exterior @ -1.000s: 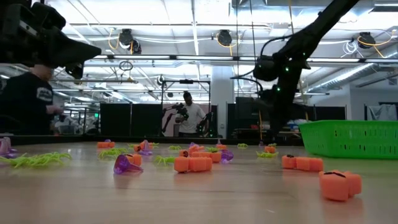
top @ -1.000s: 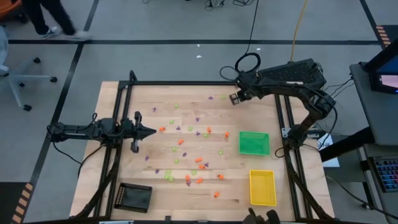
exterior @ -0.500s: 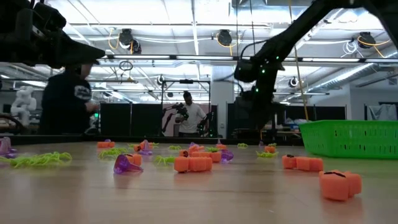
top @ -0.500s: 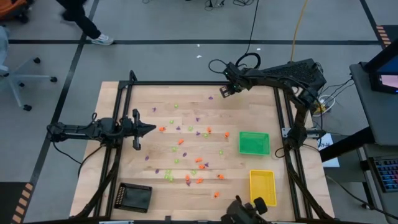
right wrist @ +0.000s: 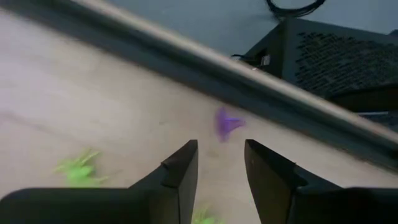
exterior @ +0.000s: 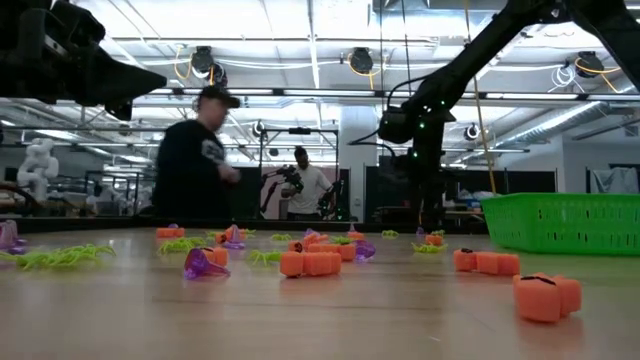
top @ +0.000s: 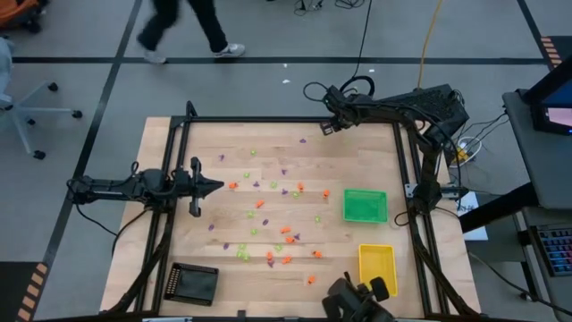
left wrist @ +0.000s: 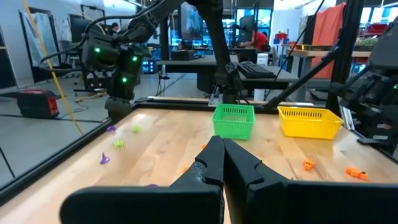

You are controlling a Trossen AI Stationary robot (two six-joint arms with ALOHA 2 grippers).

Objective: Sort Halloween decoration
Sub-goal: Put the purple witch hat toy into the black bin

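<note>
The Halloween decoration (top: 268,210) is a scatter of tiny orange, purple and lime green trinkets lying across the middle of the wooden table; the low view shows them close up (exterior: 310,262). My right gripper (top: 328,128) hangs over the table's far edge, tipped steeply down and open. Seen from the right wrist, nothing is between its fingers (right wrist: 221,163). A purple trinket (right wrist: 228,123) lies on the wood just beyond their tips, by the black rail. My left gripper (top: 219,187) waits level at the table's left side, shut (left wrist: 222,149) and holding nothing.
A green tray (top: 365,205) and a yellow tray (top: 377,268) stand at the right, and a black tray (top: 194,283) at the near left. A black frame rail (top: 268,120) borders the table. A person (top: 188,27) walks past beyond the far edge.
My right gripper has moved toward the table's far edge and a little to the left, ending by the far rail. The left arm has kept still. The person has walked from left to right behind the table.
</note>
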